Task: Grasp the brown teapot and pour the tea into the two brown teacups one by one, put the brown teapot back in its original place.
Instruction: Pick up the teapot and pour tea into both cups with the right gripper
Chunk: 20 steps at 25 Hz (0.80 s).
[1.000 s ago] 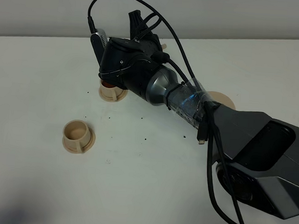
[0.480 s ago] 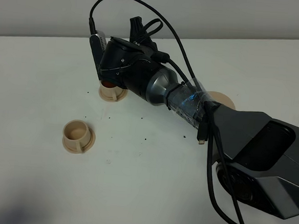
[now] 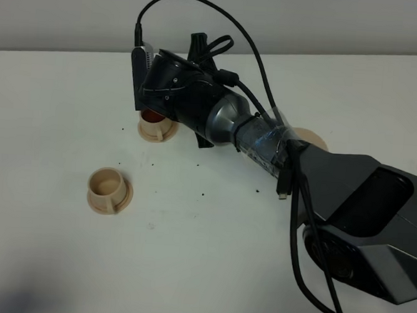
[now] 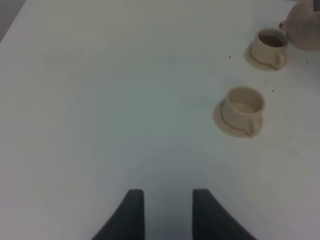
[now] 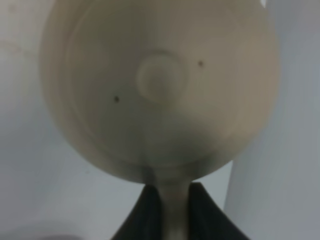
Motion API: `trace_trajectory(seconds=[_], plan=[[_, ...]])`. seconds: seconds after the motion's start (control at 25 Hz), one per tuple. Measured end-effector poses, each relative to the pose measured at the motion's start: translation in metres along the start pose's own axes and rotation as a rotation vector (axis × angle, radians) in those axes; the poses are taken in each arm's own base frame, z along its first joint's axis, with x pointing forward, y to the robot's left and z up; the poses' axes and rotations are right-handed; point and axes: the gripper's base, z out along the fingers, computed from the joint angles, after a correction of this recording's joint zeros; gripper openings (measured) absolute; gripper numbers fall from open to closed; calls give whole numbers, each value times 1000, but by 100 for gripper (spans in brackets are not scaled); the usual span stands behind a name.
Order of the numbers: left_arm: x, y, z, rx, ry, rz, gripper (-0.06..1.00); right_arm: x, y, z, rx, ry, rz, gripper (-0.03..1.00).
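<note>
Black left gripper [image 4: 164, 215] hovers over the table [image 3: 186, 269], fingers apart, holding nothing. Rightward, the near teacup [image 3: 108, 190] stands clear. The far teacup [image 3: 157, 129] sits under the right gripper [image 5: 172, 217], whose fingers are clamped on the handle of the brown teapot [image 5: 160, 85], spout just over that cup's rim. Pouring well likely calls for a slow tilt with the spout kept centred. Dark specks [image 3: 202, 194] dot the tabletop. Farther right, the saucer [image 3: 315, 140] lies half hidden behind the arm. Nothing seems to block the pour.
</note>
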Motion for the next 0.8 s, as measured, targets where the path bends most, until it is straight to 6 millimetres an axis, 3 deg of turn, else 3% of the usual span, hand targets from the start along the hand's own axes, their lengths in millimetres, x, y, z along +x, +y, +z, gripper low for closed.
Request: trace_trajectory(seconds=[0.2,0.44,0.8], plan=[[0,0,0,0,0,0,28,7,-10,-9,-48,14,77,13],[0,0,0,0,0,0,28,11,-27,-21,-136,-98,271,13],[0,0,0,0,0,0,28,20,-29,-12,-298,-139,560,13]])
